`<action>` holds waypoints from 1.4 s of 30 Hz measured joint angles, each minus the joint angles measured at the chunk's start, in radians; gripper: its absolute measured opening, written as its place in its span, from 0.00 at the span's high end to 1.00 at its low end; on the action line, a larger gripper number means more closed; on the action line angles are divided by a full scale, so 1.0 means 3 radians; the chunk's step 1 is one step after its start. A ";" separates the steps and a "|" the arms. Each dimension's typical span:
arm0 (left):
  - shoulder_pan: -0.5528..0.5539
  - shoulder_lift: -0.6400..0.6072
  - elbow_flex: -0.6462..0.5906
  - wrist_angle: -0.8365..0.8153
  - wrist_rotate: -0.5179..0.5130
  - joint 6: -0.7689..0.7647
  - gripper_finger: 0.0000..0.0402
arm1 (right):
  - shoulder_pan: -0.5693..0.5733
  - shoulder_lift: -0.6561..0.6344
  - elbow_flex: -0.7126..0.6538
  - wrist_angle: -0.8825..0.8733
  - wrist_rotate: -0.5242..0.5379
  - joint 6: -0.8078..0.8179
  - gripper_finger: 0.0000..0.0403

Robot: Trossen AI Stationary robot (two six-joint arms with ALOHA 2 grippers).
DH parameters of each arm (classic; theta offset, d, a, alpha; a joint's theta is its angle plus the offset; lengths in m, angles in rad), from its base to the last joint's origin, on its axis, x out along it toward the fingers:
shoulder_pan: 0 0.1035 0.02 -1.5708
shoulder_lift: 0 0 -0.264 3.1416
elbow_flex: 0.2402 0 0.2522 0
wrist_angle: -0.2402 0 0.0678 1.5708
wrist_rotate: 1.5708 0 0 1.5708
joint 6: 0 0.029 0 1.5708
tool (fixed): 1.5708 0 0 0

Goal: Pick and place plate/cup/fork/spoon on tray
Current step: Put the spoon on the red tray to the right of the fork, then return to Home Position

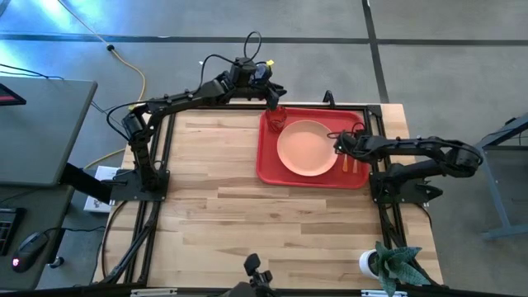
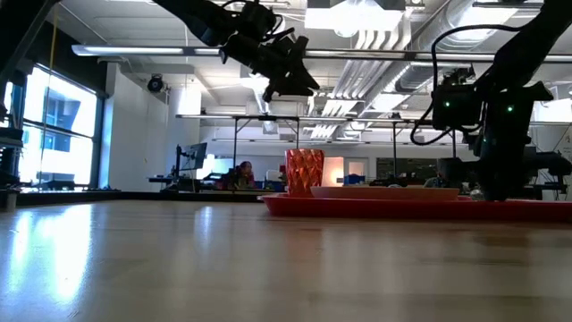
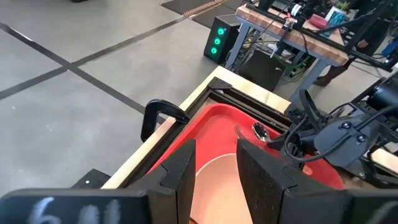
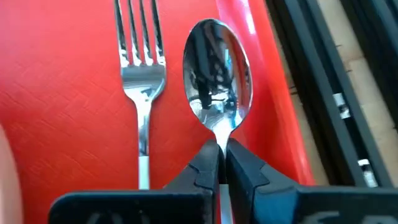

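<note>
My right gripper [image 4: 222,163] pinches the silver-bowled spoon [image 4: 217,74] beside the fork [image 4: 142,68] on the bright red plastic tray [image 4: 68,106]; my left gripper [image 3: 214,171] hangs part-open, empty.

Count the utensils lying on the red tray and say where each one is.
2. The fork and the spoon lie side by side on the tray, between the plate and the tray's right rim. The right gripper pinches the spoon's neck. None seems hidden.

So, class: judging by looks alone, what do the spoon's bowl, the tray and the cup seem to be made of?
Spoon: polished metal, mirror-like reflections. Tray: likely plastic, matte red with fine texture. Cup: translucent red, faceted; glass or plastic, unclear.
</note>
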 joint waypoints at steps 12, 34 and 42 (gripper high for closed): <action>0.0005 0.0000 0.0000 -0.0060 -0.0110 0.0298 0.73 | 0.0013 0.0001 0.0198 -0.0068 -0.0015 0.0195 0.70; -0.0013 -0.0859 -0.0152 0.0063 0.0280 0.0433 0.98 | 0.0278 -0.0350 0.1968 0.1939 -0.2531 -0.2637 0.63; -0.0531 -0.1029 -0.0473 0.0244 0.0364 0.0567 0.99 | 0.0607 -0.0550 0.2293 0.1547 -0.3675 -0.2472 0.63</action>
